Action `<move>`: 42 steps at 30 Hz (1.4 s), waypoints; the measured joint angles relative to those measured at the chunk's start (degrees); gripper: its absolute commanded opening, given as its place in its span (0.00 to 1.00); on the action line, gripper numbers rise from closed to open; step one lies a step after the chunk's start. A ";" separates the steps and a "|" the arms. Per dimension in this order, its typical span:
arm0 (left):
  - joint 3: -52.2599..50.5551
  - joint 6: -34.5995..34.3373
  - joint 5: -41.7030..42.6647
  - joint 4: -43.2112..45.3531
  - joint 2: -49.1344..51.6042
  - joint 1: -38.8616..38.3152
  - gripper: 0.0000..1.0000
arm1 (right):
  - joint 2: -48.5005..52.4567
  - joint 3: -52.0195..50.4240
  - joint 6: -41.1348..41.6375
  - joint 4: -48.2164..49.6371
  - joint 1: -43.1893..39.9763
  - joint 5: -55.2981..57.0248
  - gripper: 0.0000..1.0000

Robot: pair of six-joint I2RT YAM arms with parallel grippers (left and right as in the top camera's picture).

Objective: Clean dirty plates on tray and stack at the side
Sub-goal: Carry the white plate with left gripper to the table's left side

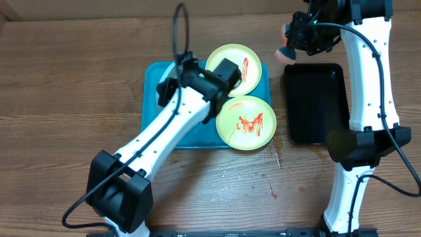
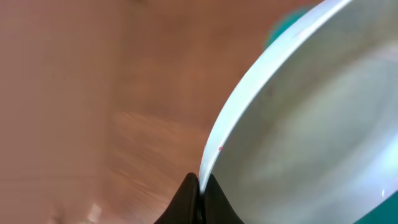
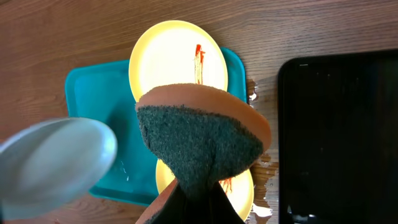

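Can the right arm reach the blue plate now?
Probably yes: the left gripper pinches the blue plate by its rim; nothing stands between it and the sponge in the right gripper.

No text, label, number or sign is readable anywhere. The plates (image 1: 246, 123), the tray (image 3: 93, 93) and the sponge (image 3: 199, 143) in the right tool (image 3: 194, 202) are plain.

You're working at a robotics lab bench: a white, cabled left arm (image 1: 164, 135) and right arm (image 1: 370, 72) stand on a plain wooden worktop (image 1: 59, 99).
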 measured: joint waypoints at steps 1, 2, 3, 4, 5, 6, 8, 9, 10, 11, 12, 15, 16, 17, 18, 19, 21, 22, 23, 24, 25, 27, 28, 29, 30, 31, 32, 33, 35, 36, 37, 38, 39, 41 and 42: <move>0.00 0.24 3.48 0.09 0.00 1.33 0.04 | 0.00 0.00 0.00 0.00 0.00 0.00 0.04; 0.00 0.87 7.30 0.44 0.00 2.99 0.05 | 0.00 0.00 0.02 -0.02 0.00 0.02 0.04; 0.00 1.60 10.19 0.79 0.00 4.50 0.05 | 0.00 0.00 0.02 -0.02 0.00 0.02 0.04; 0.00 2.38 13.16 1.27 0.00 6.16 0.05 | 0.00 0.00 0.02 -0.04 0.00 0.00 0.04; 0.00 3.41 16.55 1.92 0.00 8.15 0.05 | 0.00 0.00 0.00 -0.02 0.00 0.04 0.04; 0.00 4.39 19.21 2.40 0.00 9.86 0.05 | 0.00 0.00 0.02 0.00 0.00 0.02 0.04; 0.00 6.34 25.57 3.67 0.00 14.08 0.04 | 0.00 0.00 0.00 0.02 0.00 0.02 0.04; 0.00 7.56 29.29 4.55 0.00 16.57 0.05 | 0.00 0.00 0.00 0.00 0.00 0.02 0.04; 0.00 8.33 31.82 5.16 0.00 18.51 0.04 | 0.00 0.00 0.00 -0.02 0.00 0.02 0.04; 0.00 9.38 35.12 5.90 0.00 21.20 0.04 | 0.00 0.00 0.00 0.02 0.00 0.04 0.04; 0.00 10.51 38.38 6.58 0.00 24.06 0.04 | 0.00 0.00 -0.02 0.02 0.00 0.02 0.04; 0.00 13.14 45.72 7.56 0.00 32.48 0.04 | 0.00 0.00 -0.02 -0.02 0.00 0.04 0.04; 0.00 13.94 47.80 7.69 0.00 35.26 0.04 | 0.00 0.00 -0.02 -0.02 0.00 0.07 0.04; -0.02 14.95 50.16 7.89 0.00 38.91 0.04 | 0.00 0.00 -0.02 0.00 0.00 0.15 0.04; -0.04 15.52 51.56 8.20 0.00 41.16 0.04 | 0.00 0.00 -0.02 0.00 0.00 0.24 0.04; -0.24 16.24 53.33 8.74 0.00 44.35 0.04 | 0.00 0.00 -0.02 0.00 0.00 0.26 0.04; -1.18 17.03 55.63 10.01 -0.02 49.57 0.04 | 0.00 0.00 -0.02 -0.02 0.00 0.31 0.04; -2.36 17.31 56.65 11.19 -0.11 52.19 0.04 | 0.00 0.00 -0.02 0.00 0.00 0.33 0.04; -3.89 17.68 57.81 12.41 -0.15 54.84 0.04 | 0.00 0.00 -0.02 -0.04 0.00 0.37 0.04; -5.40 17.92 58.84 13.51 -0.17 57.02 0.04 | 0.00 0.00 0.00 0.00 0.00 0.39 0.04; -7.19 18.12 59.84 14.99 -0.17 59.19 0.04 | 0.00 0.00 -0.02 -0.04 0.00 0.39 0.04; -11.67 18.29 62.49 19.26 -0.20 63.65 0.04 | 0.00 0.00 -0.07 -0.02 0.00 0.39 0.04; -13.66 18.34 63.69 21.14 -0.20 65.46 0.04 | 0.00 0.00 -0.02 -0.07 0.00 0.42 0.04; -15.54 18.34 64.74 22.88 -0.20 67.06 0.04 | 0.00 0.00 -0.02 0.02 0.00 0.42 0.04; -17.66 18.38 65.85 24.79 -0.20 68.63 0.04 | 0.00 0.00 -0.02 -0.02 0.00 0.39 0.04; -19.37 18.43 66.62 26.49 -0.20 69.81 0.04 | 0.00 0.00 0.00 -0.02 0.00 0.42 0.04; -20.96 18.43 67.23 28.24 -0.20 70.71 0.04 | 0.00 0.00 -0.04 -0.02 0.00 0.42 0.04; -22.56 18.40 67.89 29.92 -0.20 71.45 0.04 | 0.00 0.00 -0.02 -0.02 0.00 0.42 0.04; -24.92 18.25 68.74 32.59 -0.20 72.17 0.04 | 0.00 0.00 -0.02 -0.04 0.00 0.42 0.04; -25.97 18.21 69.16 33.86 -0.20 72.24 0.04 | 0.00 0.00 -0.02 -0.07 0.00 0.42 0.04; -26.84 18.08 69.44 35.17 -0.20 72.24 0.04 | 0.00 0.00 -0.02 -0.04 0.00 0.42 0.04; -27.32 18.01 69.70 35.76 -0.20 72.22 0.04 | 0.00 0.00 -0.02 -0.02 0.00 0.42 0.04; -27.67 18.01 69.96 36.17 -0.20 72.11 0.04 | 0.00 0.00 -0.02 -0.02 0.00 0.42 0.04; -28.06 18.01 70.42 36.17 -0.20 71.89 0.04 | 0.00 0.00 -0.02 -0.04 0.00 0.42 0.04; -28.13 18.01 70.49 35.95 -0.20 71.82 0.09 | 0.00 0.00 0.00 -0.04 0.00 0.42 0.04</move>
